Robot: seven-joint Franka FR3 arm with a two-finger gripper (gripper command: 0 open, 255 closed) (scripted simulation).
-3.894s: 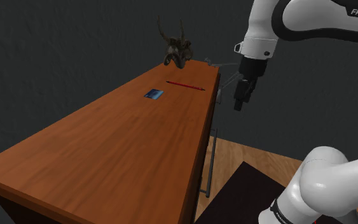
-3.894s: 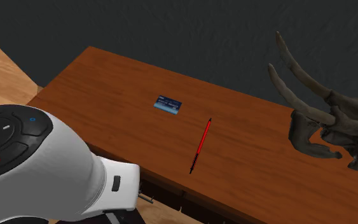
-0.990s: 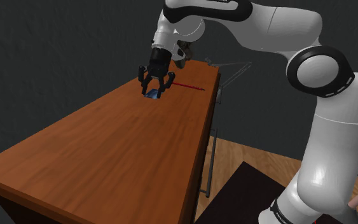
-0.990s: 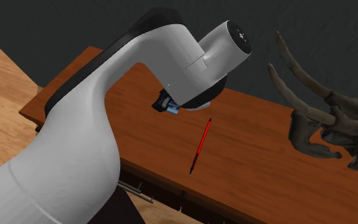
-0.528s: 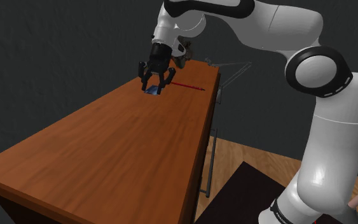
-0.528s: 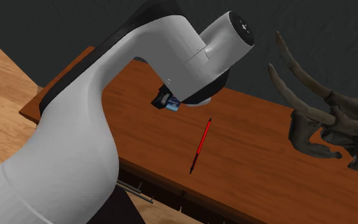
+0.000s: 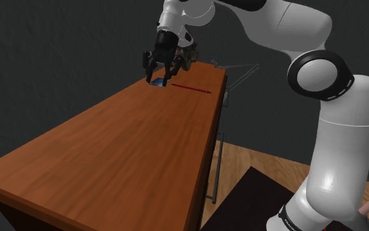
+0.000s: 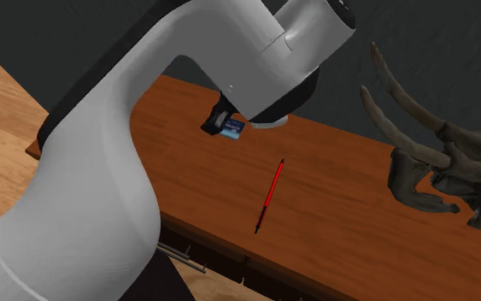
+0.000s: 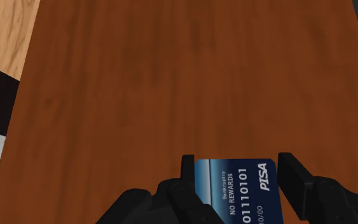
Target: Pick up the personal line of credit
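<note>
The card [image 9: 237, 191] is small and blue, with white print reading "NO REWARDS" and "PISA". My black gripper [image 9: 239, 168] is shut on it, one finger on each long edge. In the shoulder view the gripper [image 7: 160, 79] hangs a little above the far end of the brown wooden desk [image 7: 111, 151], and the card [image 7: 158, 83] shows as a blue speck between the fingertips. The second exterior view has the card [image 8: 231, 130] lifted off the desk top [image 8: 349, 214], under the white wrist.
A red pen [image 7: 191, 88] lies on the desk near the gripper, also seen as the pen [image 8: 269, 195] in the second exterior view. A dark horned skull [image 8: 439, 171] stands at the desk's far end. A wooden floor lies beyond the desk's edge.
The gripper has risen from the desk top with the card clasped in it, drifting slightly toward the far end. The pen and skull have not moved.
</note>
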